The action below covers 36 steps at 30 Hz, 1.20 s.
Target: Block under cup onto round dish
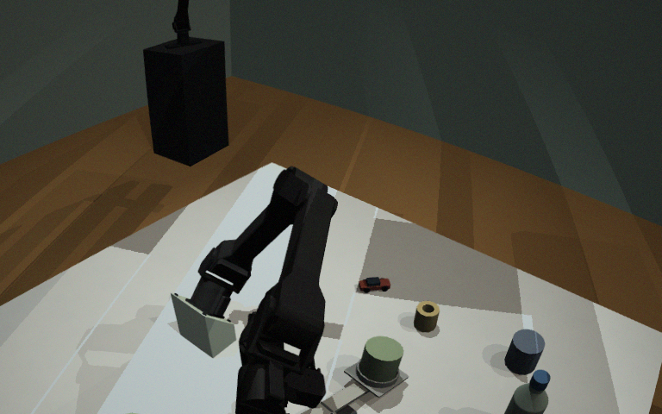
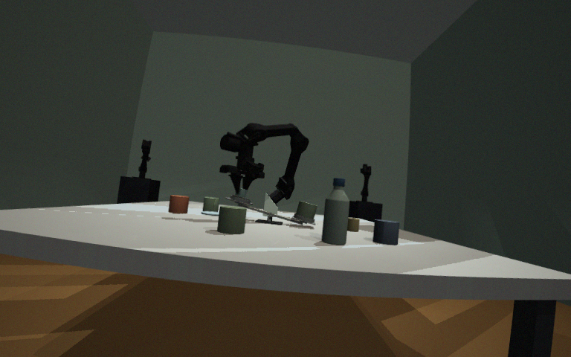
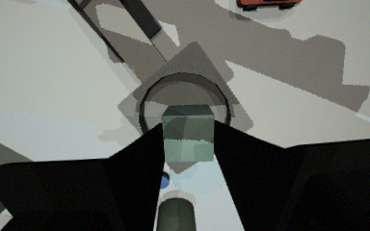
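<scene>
At centre in the wrist frame, clamped on the pale green block with the gripper, at the raised end of the balance; cannot tell if clear of the pan. Snagging the rim on a sideways exit could rock the beam and shift the remaining cup, lower right in the top frame. Releasing too high could bounce the block off the dish.

Green block in claw, ringed plate beneath
</scene>
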{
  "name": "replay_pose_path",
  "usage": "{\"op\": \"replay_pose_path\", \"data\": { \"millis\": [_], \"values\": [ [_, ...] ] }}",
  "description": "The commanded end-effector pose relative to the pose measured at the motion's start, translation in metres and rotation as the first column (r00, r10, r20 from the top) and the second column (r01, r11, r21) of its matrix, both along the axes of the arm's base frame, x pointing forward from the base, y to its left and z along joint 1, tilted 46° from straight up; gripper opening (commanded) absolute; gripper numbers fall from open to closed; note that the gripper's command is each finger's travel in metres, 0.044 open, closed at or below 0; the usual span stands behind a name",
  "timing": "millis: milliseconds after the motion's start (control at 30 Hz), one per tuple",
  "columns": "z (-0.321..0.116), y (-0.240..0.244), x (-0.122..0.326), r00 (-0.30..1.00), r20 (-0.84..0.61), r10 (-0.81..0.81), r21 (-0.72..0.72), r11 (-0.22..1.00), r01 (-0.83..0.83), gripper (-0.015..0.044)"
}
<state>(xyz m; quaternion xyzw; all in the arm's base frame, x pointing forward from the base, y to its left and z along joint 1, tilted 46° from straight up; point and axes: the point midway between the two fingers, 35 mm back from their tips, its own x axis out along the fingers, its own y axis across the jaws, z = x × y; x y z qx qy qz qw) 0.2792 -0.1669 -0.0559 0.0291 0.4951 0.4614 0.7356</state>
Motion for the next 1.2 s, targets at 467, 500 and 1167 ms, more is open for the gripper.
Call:
{"op": "replay_pose_path", "data": {
  "millis": [467, 500, 1167],
  "values": [
    [0.053, -0.054, -0.009, 1.000, 0.002, -0.001, -0.006, 1.000, 0.001, 0.0000],
    [0.051, -0.054, -0.010, 1.000, 0.002, -0.001, -0.007, 1.000, 0.001, 0.0000],
    [-0.099, -0.055, -0.089, 1.000, 0.001, -0.001, -0.013, 1.000, 0.001, 0.0000]
  ]
}}
